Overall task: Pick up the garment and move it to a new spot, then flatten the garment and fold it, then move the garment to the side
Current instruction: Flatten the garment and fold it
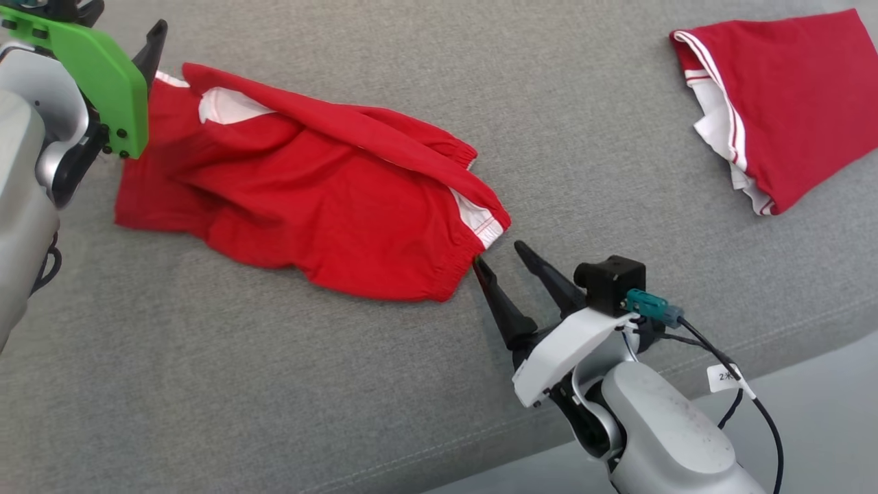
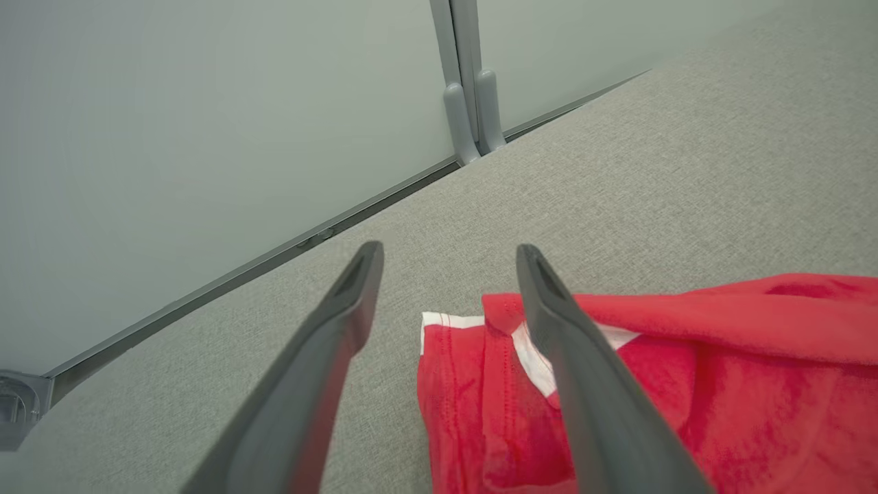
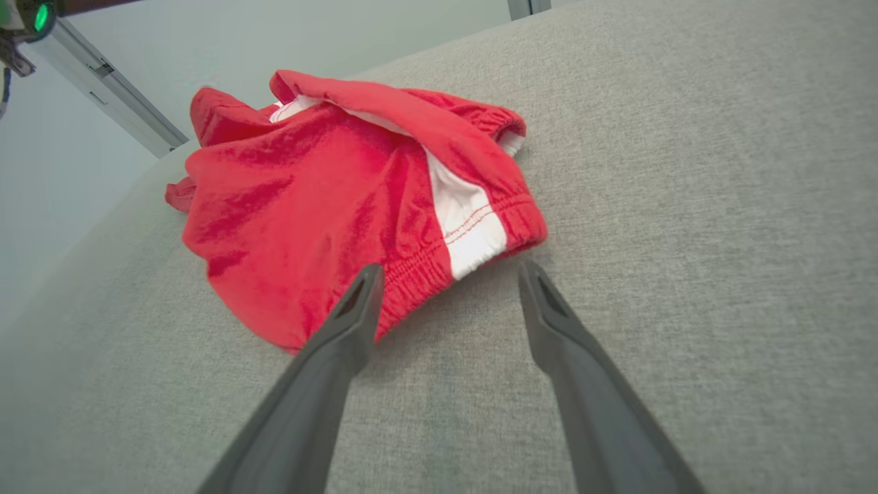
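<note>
Dealing with the red garment (image 1: pixel 309 206), lying rumpled and partly doubled over on the grey cloth-covered tabletop (image 1: pixel 411 384), between the two arms. Poising the left gripper (image 2: pixel 446 257) at the garment's white-trimmed far corner, fingers spread wide and gripping nothing, one finger crossing the cloth and the other over bare tabletop. Poising the right gripper (image 1: pixel 497 252) just beside the gathered elastic end, fingers likewise wide apart and empty.

Probably starting on the flattening. Judging a good job of it this way: pinching the cloth close to each end, catching the turned-over flap rather than the whole bunch, drawing the two ends apart low over the surface, and letting go only after opening out the fold along the top. Steering clear of the second red garment (image 1: pixel 789 103), lying well apart at the far right.
</note>
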Controlling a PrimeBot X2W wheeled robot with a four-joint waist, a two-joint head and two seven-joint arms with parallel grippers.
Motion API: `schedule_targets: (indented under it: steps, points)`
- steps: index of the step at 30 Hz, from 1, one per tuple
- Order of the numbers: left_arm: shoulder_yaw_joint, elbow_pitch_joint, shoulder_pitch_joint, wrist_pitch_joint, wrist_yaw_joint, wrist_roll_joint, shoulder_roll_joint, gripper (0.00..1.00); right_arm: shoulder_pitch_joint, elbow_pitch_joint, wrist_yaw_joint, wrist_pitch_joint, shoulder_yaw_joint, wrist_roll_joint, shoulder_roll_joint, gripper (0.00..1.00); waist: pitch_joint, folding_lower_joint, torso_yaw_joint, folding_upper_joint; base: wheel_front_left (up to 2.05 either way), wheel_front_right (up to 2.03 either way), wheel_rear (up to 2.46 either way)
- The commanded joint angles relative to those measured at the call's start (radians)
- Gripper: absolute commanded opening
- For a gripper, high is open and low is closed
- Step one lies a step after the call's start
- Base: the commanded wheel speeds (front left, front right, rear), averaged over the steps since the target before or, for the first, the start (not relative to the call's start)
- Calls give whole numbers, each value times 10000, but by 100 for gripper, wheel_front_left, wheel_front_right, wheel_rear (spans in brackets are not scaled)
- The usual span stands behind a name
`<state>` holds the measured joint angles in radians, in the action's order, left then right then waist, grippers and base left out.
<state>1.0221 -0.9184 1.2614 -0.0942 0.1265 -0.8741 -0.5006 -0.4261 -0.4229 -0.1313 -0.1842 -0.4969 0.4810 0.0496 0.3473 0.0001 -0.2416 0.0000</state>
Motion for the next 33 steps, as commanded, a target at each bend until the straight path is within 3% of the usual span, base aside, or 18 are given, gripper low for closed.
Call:
schedule_targets:
  steps: [1, 12, 16, 24, 25, 27, 28, 30, 31, 33]
  points:
    - [-45, 39, -206, 80, -54, -61, -46, 100, 91, -55, 12, 81, -73, 220, 22, 100, -266, -1, 316, 0, 0, 0, 0]
    - [-381, 1359, -1626, 1050, -582, -648, 224, 100, 430, -646, 9, 882, -529, 2062, 11, 100, -910, -1, 1495, 0, 0, 0, 0]
    - [-412, 2262, -2298, 1439, -1029, -768, 349, 100, 110, -1093, 9, 929, -551, 2585, 28, 100, -1153, -1, 2150, 0, 0, 0, 0]
    - [-580, 4628, -3906, 2082, -2327, -1014, 220, 100, -623, -2629, 7, 226, -175, 3422, 20, 100, -1570, -1, 3304, 0, 0, 0, 0]
    - [-632, 5300, -4312, 2232, -2737, -1026, 92, 100, -776, -2944, 7, 107, -202, 3635, 20, 94, -1627, -1, 3474, 0, 0, 0, 0]
    - [-622, 5913, -4686, 2342, -3145, -931, -80, 100, -977, -3228, 7, -52, -233, 3765, 26, 47, -1660, -1, 3575, 0, 0, 0, 0]
    - [-622, 5913, -4686, 2342, -3145, -931, -80, 100, -977, -3228, 7, -52, -233, 3765, 26, 47, -1660, -1, 3575, 0, 0, 0, 0]
    - [-774, 6804, -5259, 2594, -3729, -1032, -280, 100, -1313, -3638, 7, -310, -236, 3634, 26, 9, -1688, -1, 3616, 0, 0, 0, 0]
    - [-816, 7044, -5455, 2686, -3909, -1044, -364, 100, -1418, -3764, 7, -371, -237, 3540, 25, 0, -1695, -1, 3596, 0, 0, 0, 0]
    - [-916, 7496, -5839, 2857, -4227, -1091, -469, 100, -1620, -3992, 7, -433, -285, 3283, 26, 0, -1714, -1, 3528, 0, 0, 0, 0]
